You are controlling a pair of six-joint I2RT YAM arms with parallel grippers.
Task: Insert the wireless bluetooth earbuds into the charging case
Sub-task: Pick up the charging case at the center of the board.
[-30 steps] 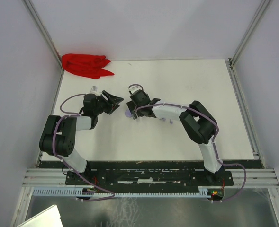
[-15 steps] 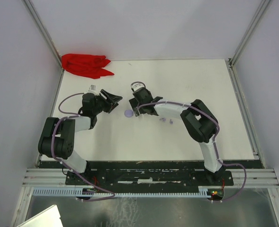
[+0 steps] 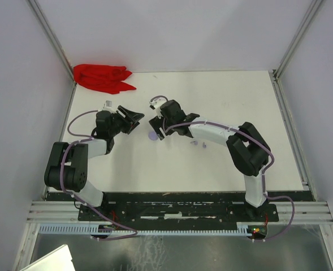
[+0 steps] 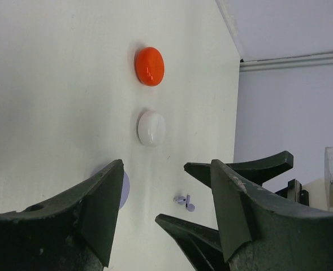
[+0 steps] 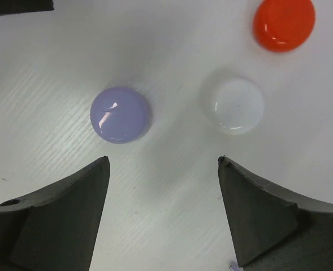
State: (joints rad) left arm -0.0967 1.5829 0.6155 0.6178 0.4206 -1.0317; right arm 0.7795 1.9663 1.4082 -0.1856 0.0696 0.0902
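Left gripper [image 4: 166, 186] and right gripper [image 5: 163, 169] gape empty; left's finger [image 4: 93, 209] half-hides the purple charging case [image 4: 125, 189] (purple earbuds [image 4: 184, 201] nearby).

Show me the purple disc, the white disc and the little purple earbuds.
purple disc [image 5: 121, 114]: right wrist view, centre of top.
white disc [image 5: 234, 105]: right wrist view, centre of top.
purple earbuds [image 4: 181, 199]: left wrist view, on one bud.

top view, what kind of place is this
Probably a robotics lab test cell: a white table boxed by plain panels on metal framing, left arm and right arm bolted to a rail at its near edge.
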